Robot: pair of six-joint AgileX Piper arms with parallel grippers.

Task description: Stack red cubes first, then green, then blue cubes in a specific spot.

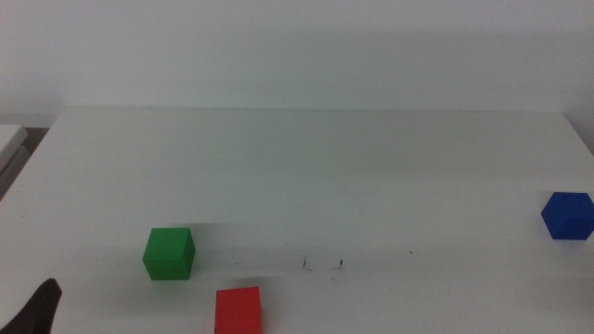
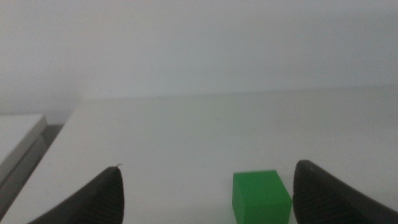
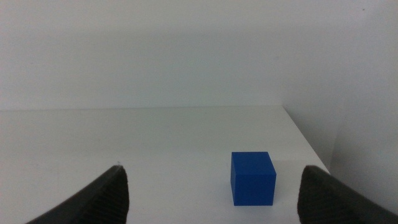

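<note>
The red cube (image 1: 238, 310) is seen low in the middle view, near the front edge of the white table (image 1: 306, 158), with nothing touching it; it is the first piece to be placed, so it is judged to be the object of the step in hand. The specific spot (image 1: 322, 264) is marked by two tiny black ticks a little to the right of the red cube and slightly farther back, and it lies bare. The green cube (image 1: 169, 253) stands to the left of the red one, apart from it, and the blue cube (image 1: 567, 215) sits well away near the table's right edge. The left gripper (image 2: 205, 196) is held well up with its jaws spread wide and empty, the green cube showing between them but nearer one jaw (only a dark tip of this gripper is caught at the middle view's bottom left corner). The right gripper (image 3: 211, 193) is likewise wide open and empty, with the blue cube ahead of it. For the step to be done well, the red cube is best approached by the nearer left gripper, the jaws centred squarely across two opposite faces, so that the green cube is not nudged. The cube should then be set flat between the ticks.
</note>
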